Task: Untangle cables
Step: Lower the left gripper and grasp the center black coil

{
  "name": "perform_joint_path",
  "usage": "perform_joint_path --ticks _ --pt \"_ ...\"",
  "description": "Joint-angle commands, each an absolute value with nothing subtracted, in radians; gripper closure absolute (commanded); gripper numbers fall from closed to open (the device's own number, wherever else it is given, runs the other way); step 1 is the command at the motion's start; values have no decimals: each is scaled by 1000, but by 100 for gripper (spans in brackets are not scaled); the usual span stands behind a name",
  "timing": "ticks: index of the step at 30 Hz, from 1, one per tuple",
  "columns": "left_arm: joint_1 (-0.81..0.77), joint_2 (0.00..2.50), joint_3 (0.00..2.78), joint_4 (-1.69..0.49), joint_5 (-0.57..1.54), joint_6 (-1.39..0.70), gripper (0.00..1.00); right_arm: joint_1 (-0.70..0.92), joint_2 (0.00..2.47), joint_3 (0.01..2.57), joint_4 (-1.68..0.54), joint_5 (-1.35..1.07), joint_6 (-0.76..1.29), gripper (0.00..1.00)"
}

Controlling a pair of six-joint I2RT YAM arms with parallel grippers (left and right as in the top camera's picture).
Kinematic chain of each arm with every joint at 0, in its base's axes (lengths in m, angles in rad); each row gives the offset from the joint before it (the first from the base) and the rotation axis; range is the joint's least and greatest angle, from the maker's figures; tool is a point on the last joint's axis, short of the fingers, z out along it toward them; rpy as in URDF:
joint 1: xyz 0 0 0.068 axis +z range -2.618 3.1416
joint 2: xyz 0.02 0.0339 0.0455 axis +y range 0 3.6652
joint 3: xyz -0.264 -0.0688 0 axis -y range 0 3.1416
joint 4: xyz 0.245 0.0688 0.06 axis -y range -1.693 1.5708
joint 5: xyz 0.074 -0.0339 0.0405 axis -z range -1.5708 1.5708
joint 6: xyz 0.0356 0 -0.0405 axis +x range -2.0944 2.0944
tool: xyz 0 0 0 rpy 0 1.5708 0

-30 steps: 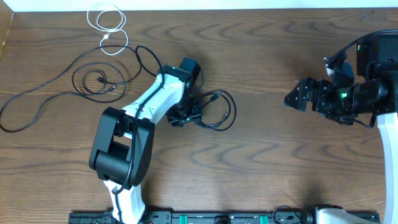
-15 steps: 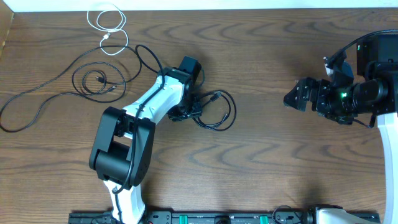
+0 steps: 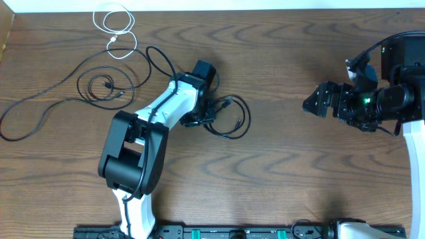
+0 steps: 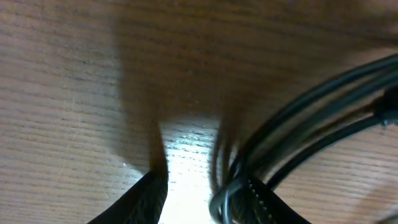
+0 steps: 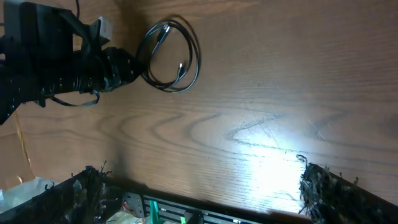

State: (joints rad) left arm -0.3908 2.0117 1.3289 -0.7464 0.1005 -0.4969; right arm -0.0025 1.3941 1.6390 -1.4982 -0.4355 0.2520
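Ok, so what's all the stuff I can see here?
thin white coiled cable: one, white, far left corner
long thin black cable: one, black, snaking along left side
small looped black cable: one, black, inside that curve
coiled black cable bundle: one, black, middle
brown wooden table: one, brown, under everything
robot arms: two, white and black, left and right
left claw: one, black, at the bundle
right claw: one, black, open, right side
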Motion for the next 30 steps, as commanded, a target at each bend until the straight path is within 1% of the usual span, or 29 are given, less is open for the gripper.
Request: perform_joint_path --ticks 1,3,4,5,6,7,12,16,20,25,30 --pt "-390 2033 1324 -744 82 -492 60 15 1395 1633 -1494 -452 257 1" --pt "-390 2033 1324 -744 81 -492 61 15 1395 1633 -1492 -452 257 1" --pt "-390 2033 1324 -744 81 -491 66 15 1395 1633 -1491 -452 257 1" --pt "-390 2033 1324 -744 81 -491 74 15 1395 1633 -1491 -452 257 1" --pt "-390 2033 1324 -745 81 -491 85 15 1395 1633 -1491 -452 257 1" --pt "-389 2033 1324 -747 81 -491 92 15 1395 1633 -1492 -452 257 1" --pt "-389 2009 1347 -789 107 -471 93 15 1395 1632 -1490 -452 257 1" --pt "-389 1926 1403 -841 186 -412 93 15 1395 1632 -1470 -451 257 1" --pt "-390 1769 1437 -843 347 -412 93 15 1395 1632 -1450 -451 257 1" --pt "-390 1551 1438 -793 566 -418 92 19 1395 1628 -1428 -452 258 1" --pt "-390 1380 1438 -776 596 -506 93 57 1396 1615 -1409 -479 282 1"
